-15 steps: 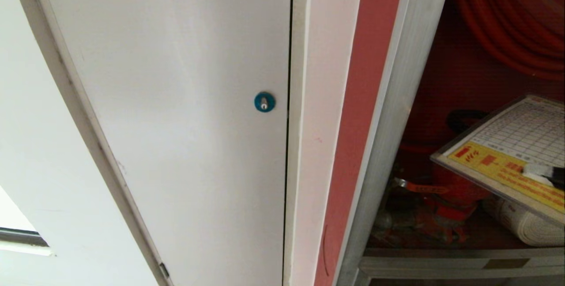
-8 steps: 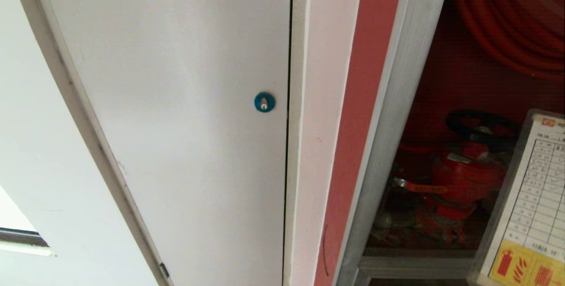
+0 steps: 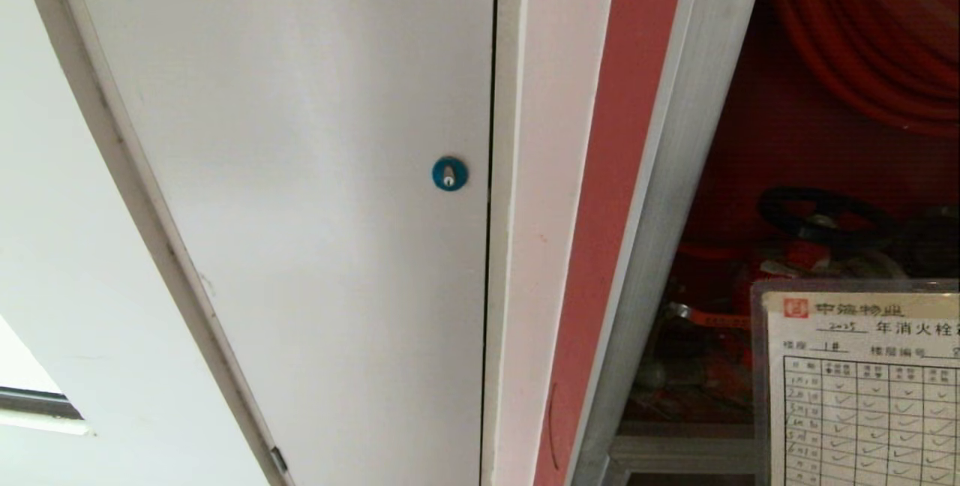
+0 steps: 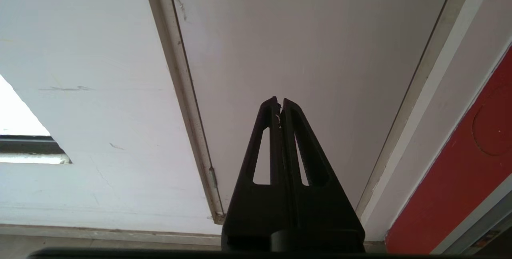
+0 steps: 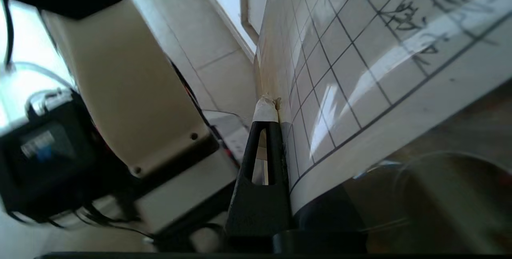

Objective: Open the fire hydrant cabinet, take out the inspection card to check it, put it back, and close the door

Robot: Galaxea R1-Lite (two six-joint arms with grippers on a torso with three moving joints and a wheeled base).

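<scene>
The fire hydrant cabinet (image 3: 675,171) stands open at the right of the head view, its red inside showing a red hose reel (image 3: 870,43) and a black valve handwheel (image 3: 825,217). The inspection card (image 3: 862,388), a whitish sheet with a printed table of ticks, is held upright in front of the cabinet at the lower right, facing me. My right gripper (image 5: 276,105) is shut on the card's (image 5: 360,75) edge; one taped fingertip (image 5: 266,111) shows beside it. My left gripper (image 4: 279,102) is shut and empty before the white panel. The door is out of view.
A plain white panel (image 3: 300,208) with a blue round lock (image 3: 449,172) fills the left and middle. A white jamb and a red strip (image 3: 615,193) separate it from the cabinet's silver frame. My own torso (image 5: 132,91) shows close behind the right gripper.
The card has turned from lying tilted with its yellow band towards me to standing upright, its table facing me. It now covers the red valve body. The left arm has not moved.
</scene>
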